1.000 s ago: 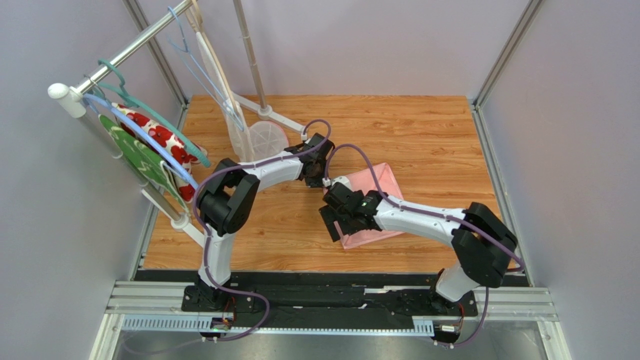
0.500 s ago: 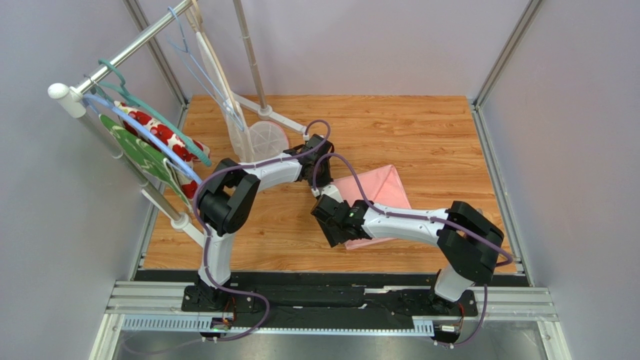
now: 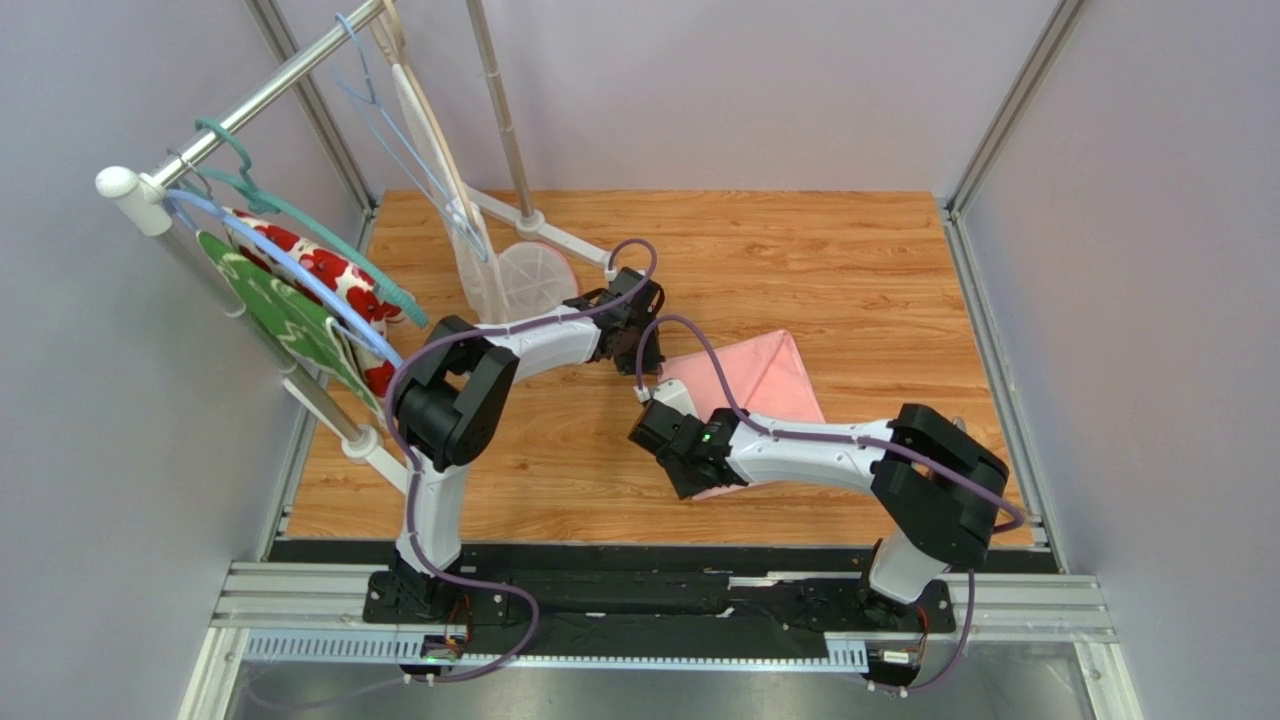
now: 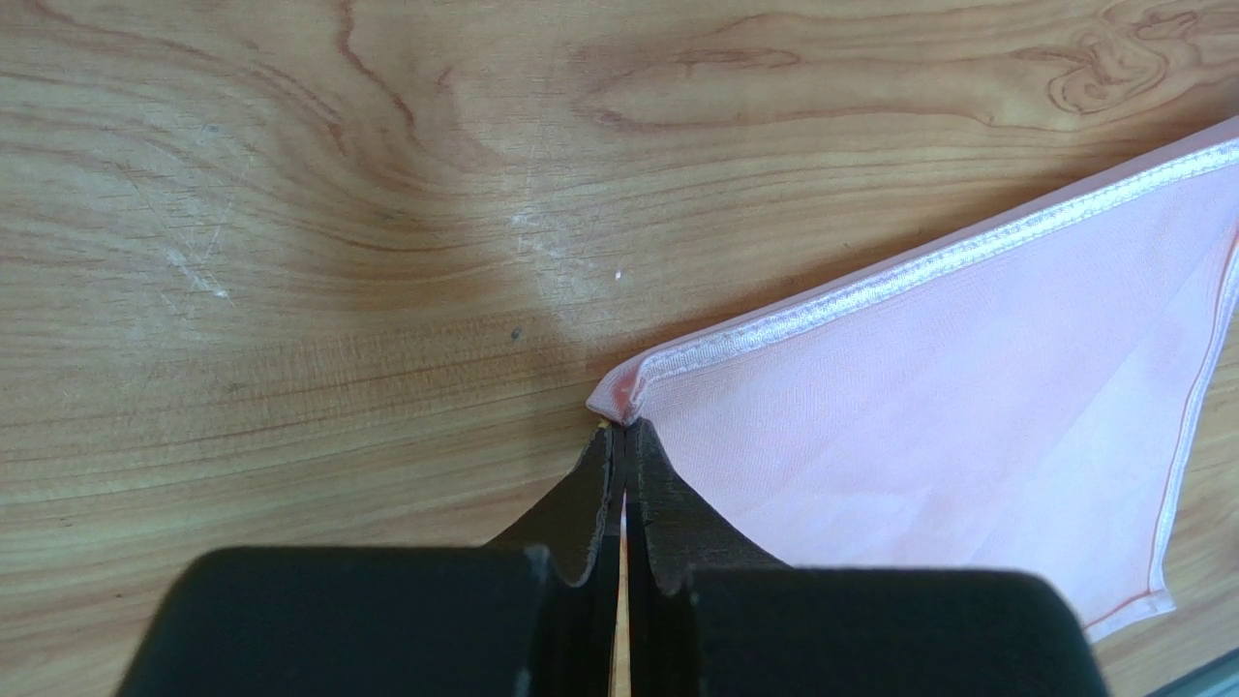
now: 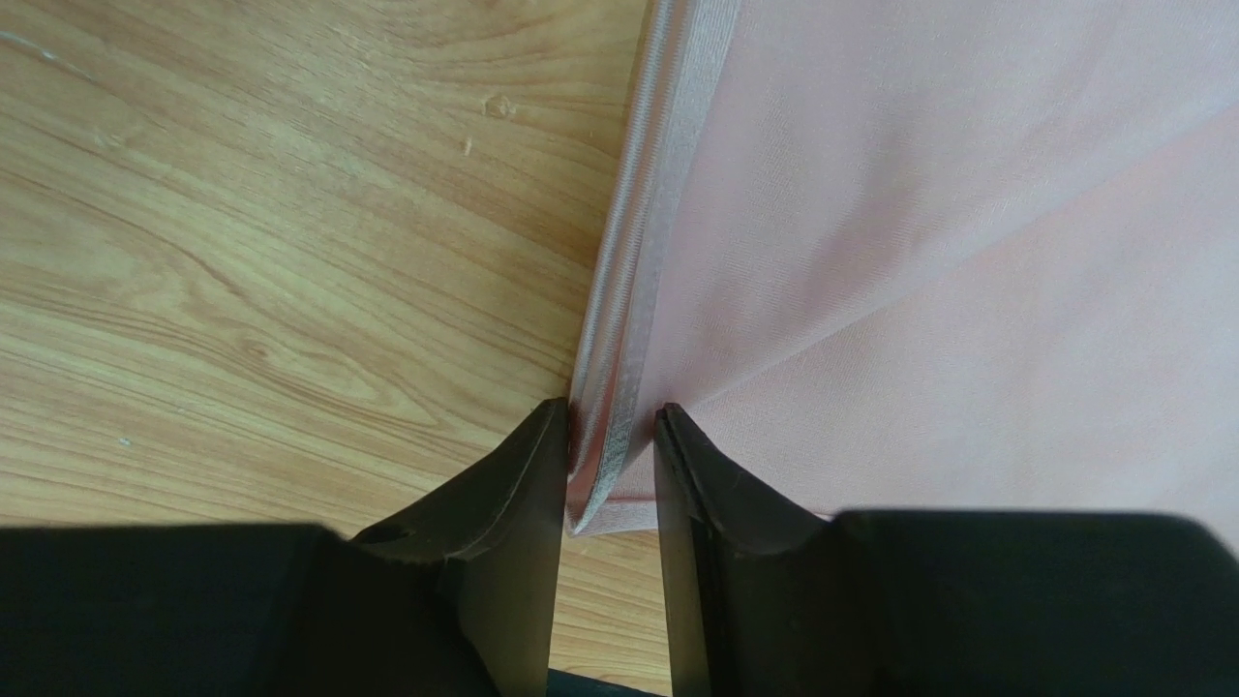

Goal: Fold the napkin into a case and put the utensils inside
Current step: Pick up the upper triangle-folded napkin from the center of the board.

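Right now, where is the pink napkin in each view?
Top external: the napkin lies right of centre.
Left wrist: it fills the right half, one corner at the middle.
Right wrist: it fills the right side, its hem running down the middle.
Shared landmark: the wooden table.

Wood-grain table (image 3: 842,255) — a pink napkin (image 3: 766,375) lies flat on it, corners at the left gripper (image 4: 623,436) and right gripper (image 5: 608,421).

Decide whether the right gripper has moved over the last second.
Yes: the right gripper has shifted toward the base rail, onto the napkin's near edge.
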